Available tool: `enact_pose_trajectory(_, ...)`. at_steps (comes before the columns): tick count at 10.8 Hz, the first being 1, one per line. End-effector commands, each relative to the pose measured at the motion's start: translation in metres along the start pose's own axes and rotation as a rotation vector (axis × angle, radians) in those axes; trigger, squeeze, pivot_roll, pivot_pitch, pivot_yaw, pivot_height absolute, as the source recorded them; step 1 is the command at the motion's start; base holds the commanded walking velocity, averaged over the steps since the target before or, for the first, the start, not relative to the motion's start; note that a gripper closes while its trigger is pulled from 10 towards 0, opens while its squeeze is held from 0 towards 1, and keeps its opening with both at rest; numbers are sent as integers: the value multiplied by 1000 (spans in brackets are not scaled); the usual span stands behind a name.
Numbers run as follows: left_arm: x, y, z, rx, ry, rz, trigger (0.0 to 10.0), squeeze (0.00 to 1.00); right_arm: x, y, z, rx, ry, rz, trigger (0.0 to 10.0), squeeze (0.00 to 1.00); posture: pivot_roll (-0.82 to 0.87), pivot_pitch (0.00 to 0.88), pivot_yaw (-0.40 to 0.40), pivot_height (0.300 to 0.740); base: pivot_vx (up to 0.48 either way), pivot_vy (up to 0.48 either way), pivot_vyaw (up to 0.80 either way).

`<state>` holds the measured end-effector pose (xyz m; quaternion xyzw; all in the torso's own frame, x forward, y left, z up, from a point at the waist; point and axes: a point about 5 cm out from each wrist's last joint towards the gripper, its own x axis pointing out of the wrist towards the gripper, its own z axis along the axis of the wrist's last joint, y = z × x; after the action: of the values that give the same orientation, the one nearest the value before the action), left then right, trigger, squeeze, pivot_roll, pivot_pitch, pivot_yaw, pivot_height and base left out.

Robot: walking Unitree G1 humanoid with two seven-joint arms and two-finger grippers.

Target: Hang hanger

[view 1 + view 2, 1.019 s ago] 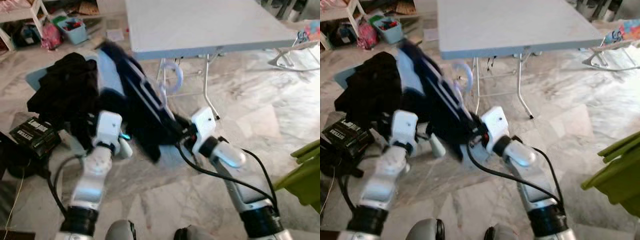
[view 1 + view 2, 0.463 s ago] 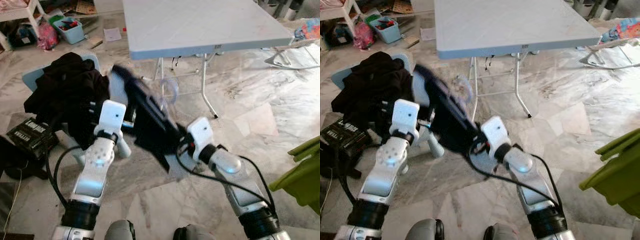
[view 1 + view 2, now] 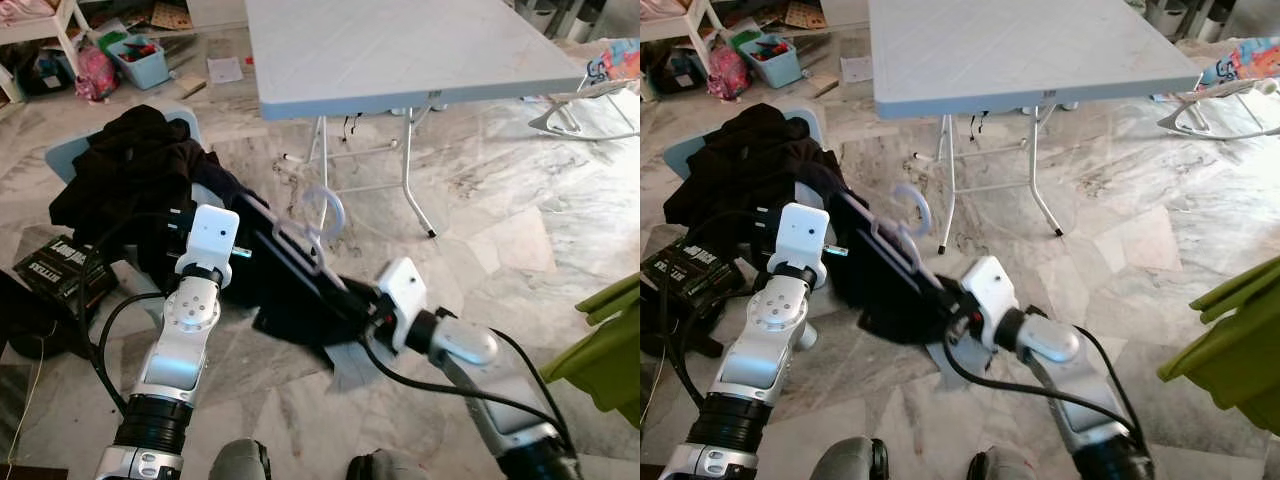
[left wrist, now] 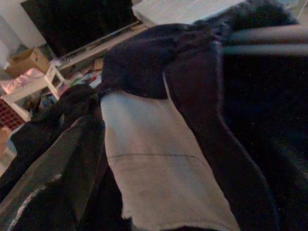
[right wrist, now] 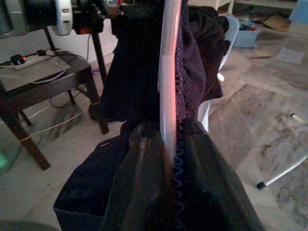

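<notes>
The right end effector holds a pale hanger (image 3: 305,245) draped with a dark garment (image 3: 290,295) above the marble floor (image 3: 480,220): right end effector (image 3: 362,305) clamps one end, while the left end effector is open.

The hanger (image 3: 305,236) is pale, translucent lilac-white, and the garment (image 3: 290,295) on it is dark navy, perhaps black, with a light blue-grey panel. The heap of clothes (image 3: 135,175) on the pale blue chair (image 3: 62,155) is black. The folding surface (image 3: 400,50) is light grey, the floor (image 3: 500,200) is grey-veined marble, and a lime-green cloth hangs at the right edge.
</notes>
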<state>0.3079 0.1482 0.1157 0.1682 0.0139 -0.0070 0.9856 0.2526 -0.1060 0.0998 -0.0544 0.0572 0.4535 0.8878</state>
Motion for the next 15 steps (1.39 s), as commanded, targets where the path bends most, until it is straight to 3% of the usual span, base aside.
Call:
enact_pose_trajectory(1, 0, 3, -11, 14, 62, 14, 10000, 0, 0, 0, 19, -36, -87, 19, 10000, 0, -42, 81, -16, 740, 0, 0, 0)
enact_pose_trajectory(3, 0, 14, -18, 62, 90, 48, 10000, 0, -9, -6, 12, -48, -42, 33, 10000, 0, -39, 81, -19, 740, 0, 0, 0)
enact_pose_trajectory(5, -1, 33, -29, 98, 133, 104, 10000, 0, -24, -23, 2, -58, 5, -27, 10000, 0, -35, 82, -19, 740, 0, 0, 0)
enact_pose_trajectory(7, 1, 48, -29, 113, 134, 143, 10000, 0, -43, -51, -7, -137, 88, -170, 10000, 0, -37, 86, -21, 740, 0, 0, 0)
enact_pose_trajectory(12, 5, 48, -25, 134, 115, 115, 10000, 0, -41, -83, 6, -219, 68, -435, 10000, 0, -31, 94, -20, 740, 0, 0, 0)
enact_pose_trajectory(13, 3, 40, -30, 128, 141, 82, 10000, 0, -32, -84, 23, -125, -40, -471, 10000, 0, -34, 94, -19, 740, 0, 0, 0)
enact_pose_trajectory(15, 0, 15, -33, 106, 160, 8, 10000, 0, -6, -51, 50, -22, -229, -349, 10000, 0, -36, 94, -20, 740, 0, 0, 0)
